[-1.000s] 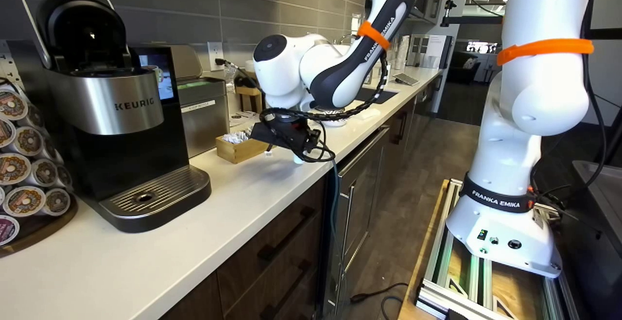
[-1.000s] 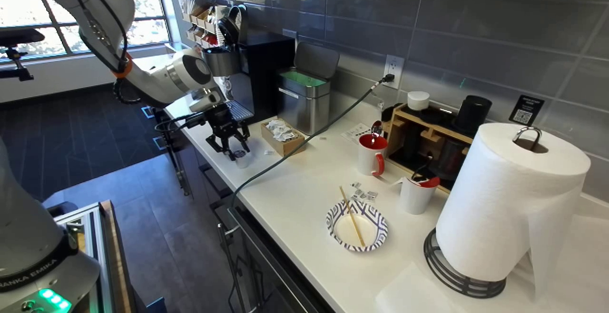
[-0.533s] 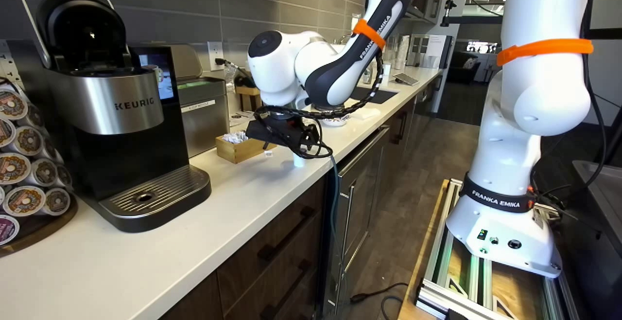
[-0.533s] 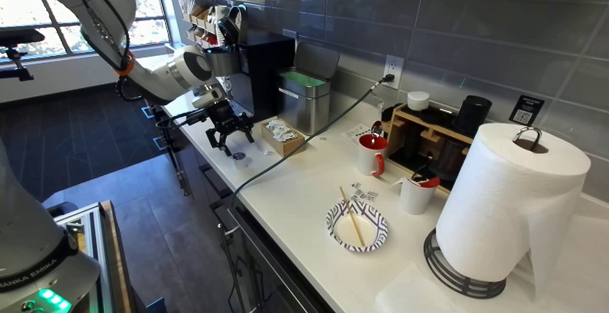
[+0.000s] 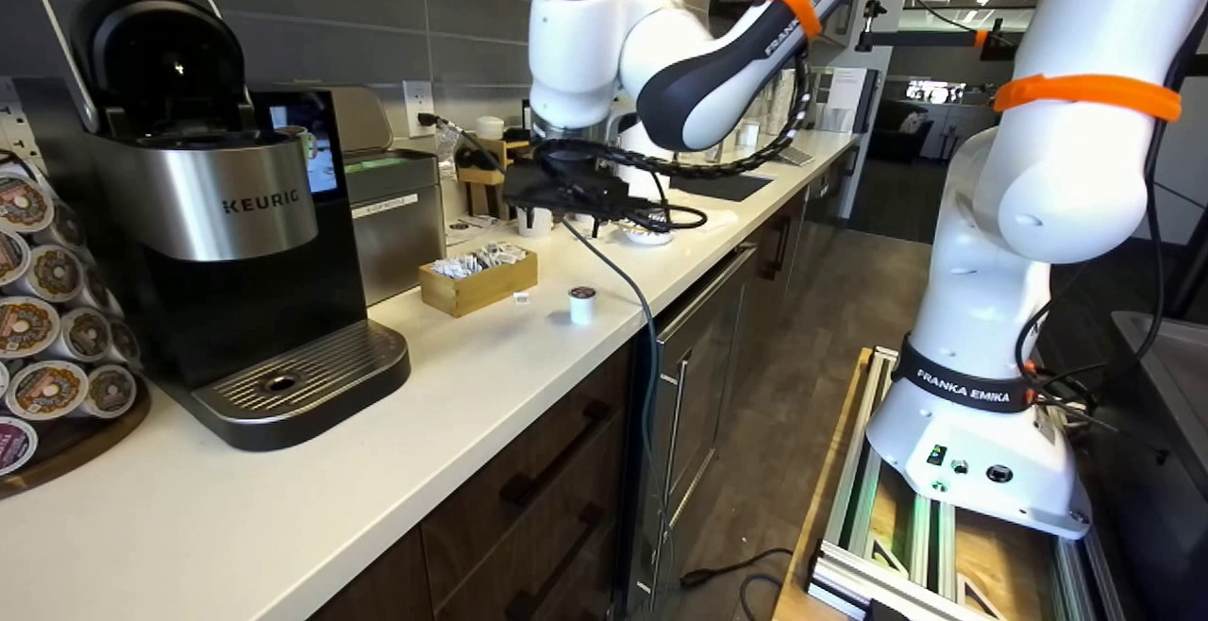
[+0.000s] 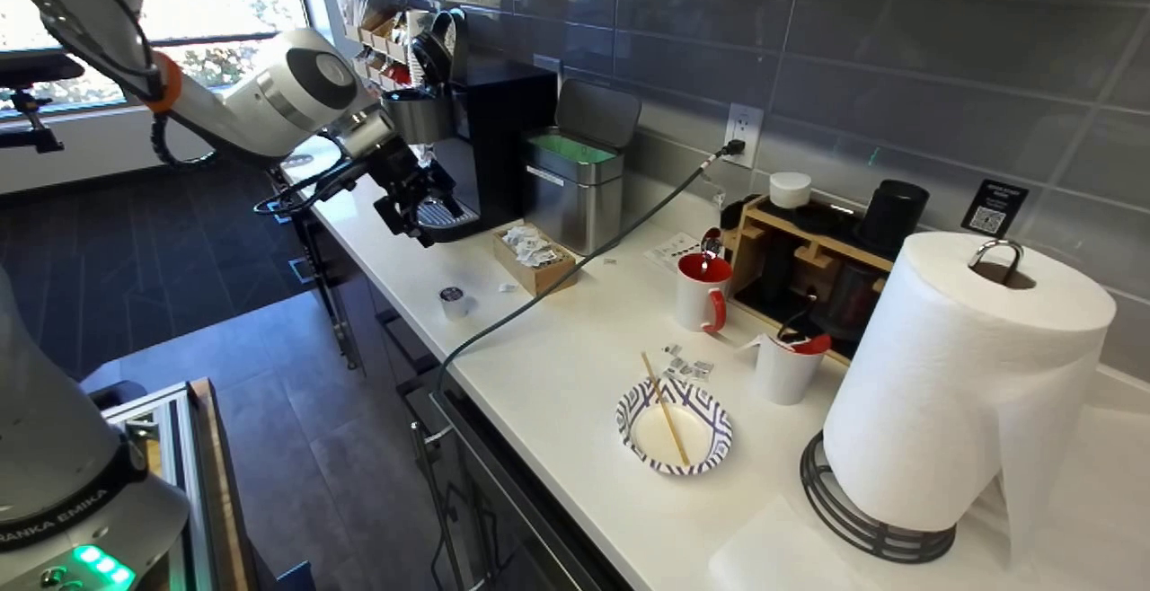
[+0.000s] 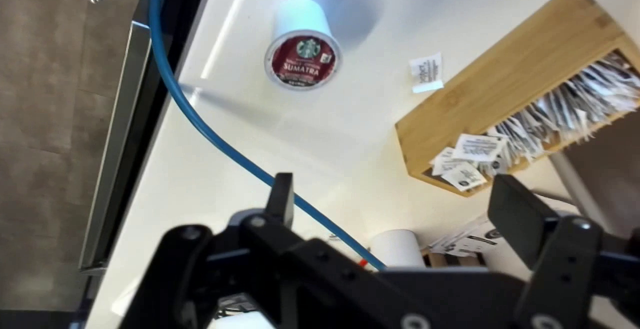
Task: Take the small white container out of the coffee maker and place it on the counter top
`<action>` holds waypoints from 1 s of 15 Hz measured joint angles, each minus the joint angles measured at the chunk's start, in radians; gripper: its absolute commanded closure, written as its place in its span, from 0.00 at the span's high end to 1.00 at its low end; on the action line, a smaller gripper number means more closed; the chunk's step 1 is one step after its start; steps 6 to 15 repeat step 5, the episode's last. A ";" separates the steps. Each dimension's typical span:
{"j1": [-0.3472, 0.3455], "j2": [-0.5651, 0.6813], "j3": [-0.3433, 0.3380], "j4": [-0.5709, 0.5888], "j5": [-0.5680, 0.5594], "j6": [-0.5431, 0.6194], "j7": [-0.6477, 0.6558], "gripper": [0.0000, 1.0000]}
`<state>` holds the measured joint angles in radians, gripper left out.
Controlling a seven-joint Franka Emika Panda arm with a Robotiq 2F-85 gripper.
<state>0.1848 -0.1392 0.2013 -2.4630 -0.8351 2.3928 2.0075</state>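
The small white container (image 7: 300, 16), a pod with a dark red "Sumatra" lid, stands upright on the counter top (image 5: 491, 366). Both exterior views show it near the front edge, beside the packet box (image 5: 479, 279). My gripper (image 7: 397, 199) is open, its fingers (image 7: 520, 219) wide apart with nothing between them. In an exterior view the gripper (image 6: 442, 224) hangs above the counter, higher than the container (image 6: 453, 304) and apart from it. The coffee maker (image 5: 269, 201) has its lid raised; the inside of its pod holder is hidden.
A blue-green cable (image 6: 539, 299) runs across the counter beside the container and over its front edge. A metal bin (image 6: 575, 187), a red-lined mug (image 6: 696, 295), a patterned bowl (image 6: 674, 429) and a paper towel roll (image 6: 952, 384) stand along the counter. Coffee pods (image 5: 52, 272) are stacked beside the coffee maker.
The gripper has opened and let go of the container, then risen up and away from it. The container stays upright where it was released.
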 measured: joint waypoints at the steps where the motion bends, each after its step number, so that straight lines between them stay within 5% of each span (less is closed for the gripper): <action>1: -0.002 -0.056 -0.004 -0.035 -0.001 0.036 -0.043 1.00; 5: -0.012 -0.287 -0.082 -0.183 0.089 0.210 -0.240 1.00; 15: -0.012 -0.287 -0.082 -0.183 0.089 0.210 -0.240 1.00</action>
